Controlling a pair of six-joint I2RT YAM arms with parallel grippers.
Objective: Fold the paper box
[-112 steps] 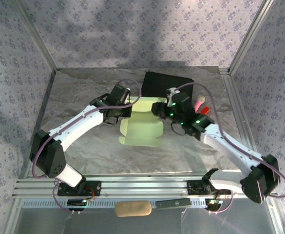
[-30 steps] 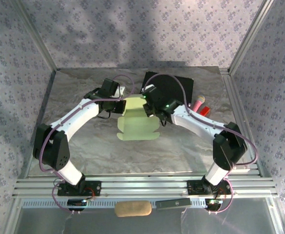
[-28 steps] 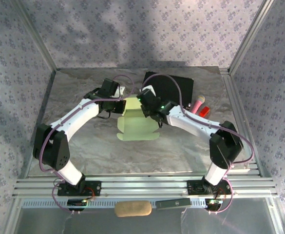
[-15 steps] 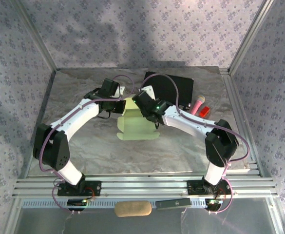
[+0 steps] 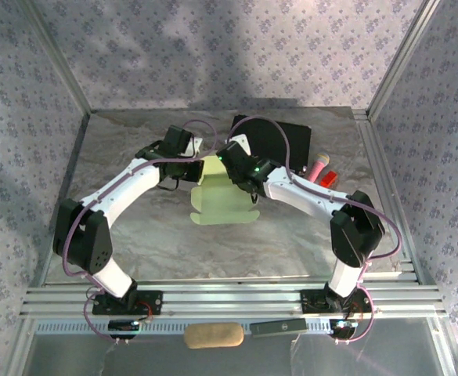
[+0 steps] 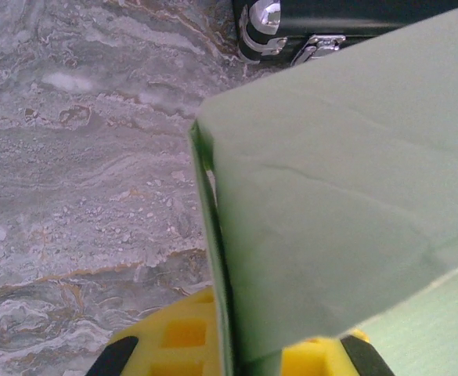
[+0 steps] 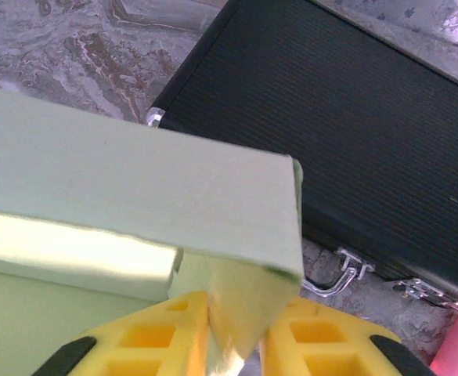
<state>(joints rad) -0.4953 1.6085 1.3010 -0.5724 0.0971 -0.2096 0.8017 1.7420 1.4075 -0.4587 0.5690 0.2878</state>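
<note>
Between left jaws, the likely light, crease-prone paper box [image 5: 222,207] is being pinched by 1 raised flap [image 7: 135,196].

- The paper box [image 5: 225,202] is thin pale yellow-green card, a die-cut sheet only partly folded, lying at the centre of the top external frame on the grey marbled surface [image 5: 142,235].
- Its near part lies flat, with notches and small tabs along its edges.
- Its far part stands up as a panel, lightly creased, filling the right of the left wrist frame [image 6: 330,196].
- In the right wrist frame [image 7: 135,188] the panel ends at a folded corner with a small flap turned down beneath.
</note>
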